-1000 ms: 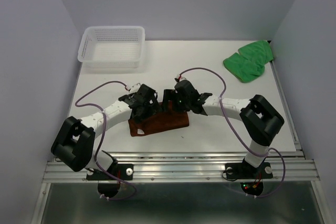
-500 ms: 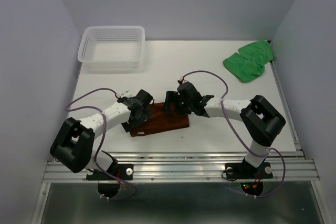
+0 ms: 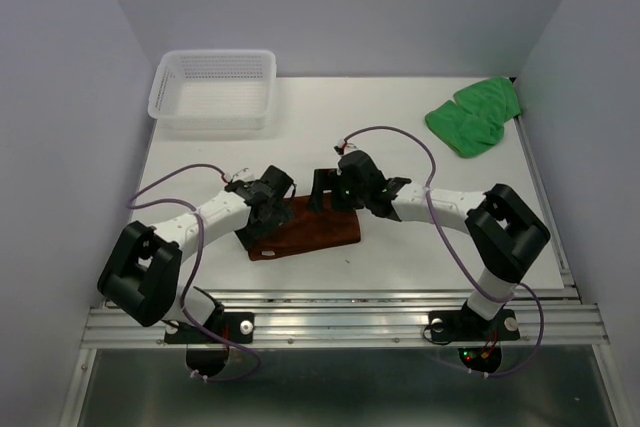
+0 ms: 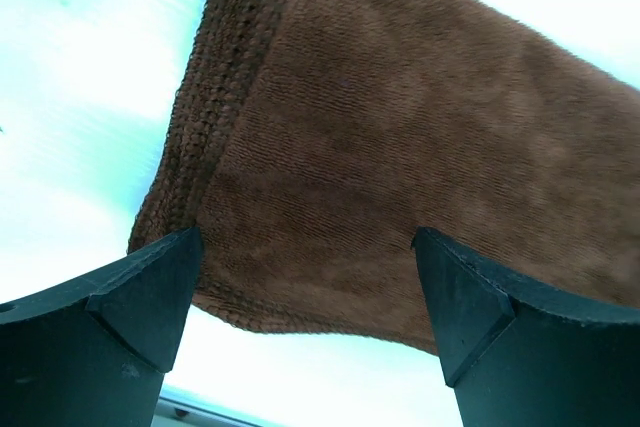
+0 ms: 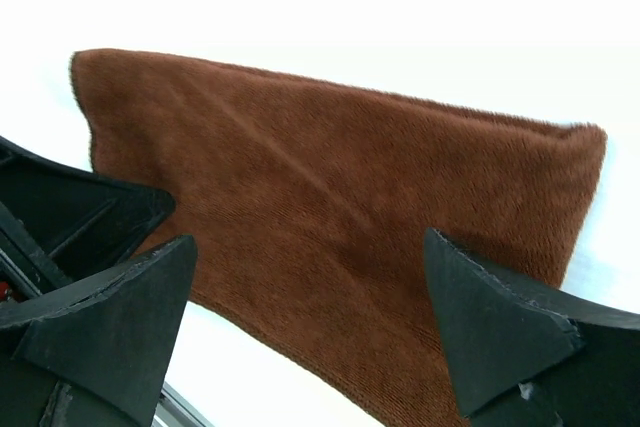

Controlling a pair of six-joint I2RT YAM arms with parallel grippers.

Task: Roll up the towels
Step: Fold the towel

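Note:
A brown towel point(image 3: 312, 232) lies folded flat on the white table near the front middle. It fills the left wrist view point(image 4: 400, 127) and the right wrist view point(image 5: 340, 207). My left gripper point(image 3: 262, 219) is open and hangs just over the towel's left end, fingers apart on either side of its near edge. My right gripper point(image 3: 328, 197) is open and hangs over the towel's back edge. A green towel point(image 3: 474, 117) lies crumpled at the back right.
A clear plastic basket point(image 3: 213, 90) stands at the back left of the table point(image 3: 420, 247). Purple cables loop over both arms. The left gripper's black body shows at the left of the right wrist view point(image 5: 70, 217).
The left gripper has moved left and toward the front, off the towel's middle to its left end. The right gripper has barely moved. The towel now lies flatter.

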